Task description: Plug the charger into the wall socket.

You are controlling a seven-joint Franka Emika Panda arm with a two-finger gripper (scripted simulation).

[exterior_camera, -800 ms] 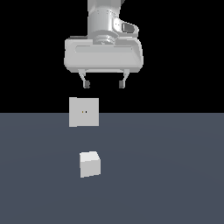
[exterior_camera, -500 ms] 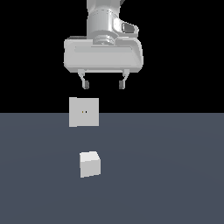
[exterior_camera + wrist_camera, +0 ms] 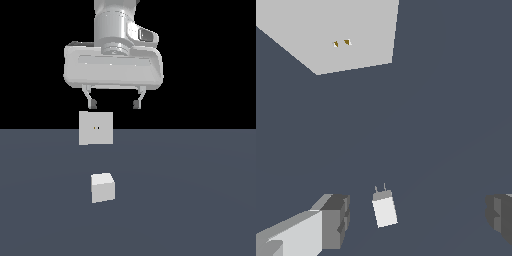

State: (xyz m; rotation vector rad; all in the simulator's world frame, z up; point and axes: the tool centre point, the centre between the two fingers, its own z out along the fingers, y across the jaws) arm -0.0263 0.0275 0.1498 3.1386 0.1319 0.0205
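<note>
The charger (image 3: 103, 188) is a small white cube resting on the grey floor; in the wrist view the charger (image 3: 384, 209) shows two thin prongs pointing toward the plate. The wall socket (image 3: 96, 128) is a flat upright white square plate with two tiny yellowish holes, standing farther back; the wall socket (image 3: 336, 31) also fills a corner of the wrist view. My gripper (image 3: 114, 104) hangs high above both, open and empty, its fingers (image 3: 92, 104) spread wide. In the wrist view the charger lies between the fingertips (image 3: 336, 220), well below them.
A flat dark grey floor (image 3: 200, 200) spreads around both objects, with a black background behind it.
The arm has shifted slightly toward the exterior view's left. Charger and socket have not moved.
</note>
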